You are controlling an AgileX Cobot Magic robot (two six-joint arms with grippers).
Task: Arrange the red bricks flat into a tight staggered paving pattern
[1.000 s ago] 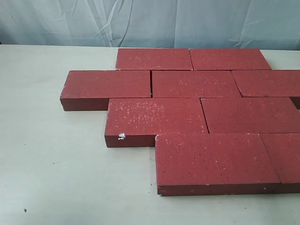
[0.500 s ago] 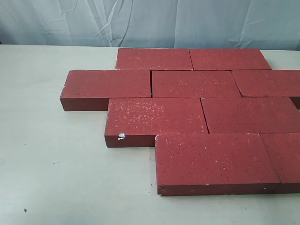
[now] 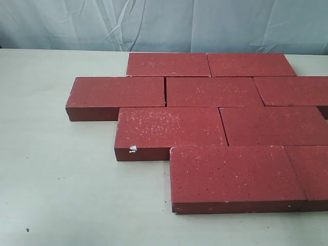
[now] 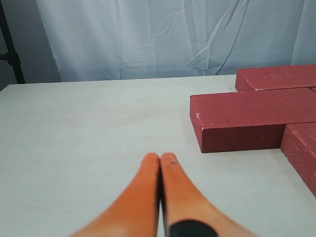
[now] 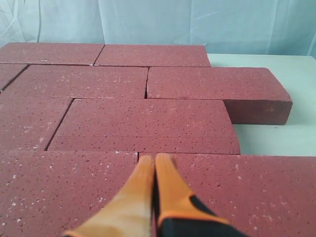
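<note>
Red bricks [image 3: 195, 125] lie exactly as they lay one second ago. Between the earlier exterior pictures and this one no brick has shifted and no arm has entered that view, so I judge that the laying is finished or nearly so (I count nine bricks, three of them cut by the right edge of the picture). They rest flat on the pale table [image 3: 51, 174], toward its right and back part, in four rows, each row offset sideways from the next. The seams are mostly thin lines; one seam in the second row from the back, between its left and middle brick, looks a little darker. The surfaces are rough, dark red, with whitish specks, and the left brick of the third row has a small white chip [image 3: 132, 149] at its near corner. The left gripper [image 4: 160, 159] has its orange fingers pressed together with nothing between them, over bare table beside the bricks. The right gripper [image 5: 154, 159] is likewise closed and empty, above the brick tops; whether it touches them I cannot tell.
</note>
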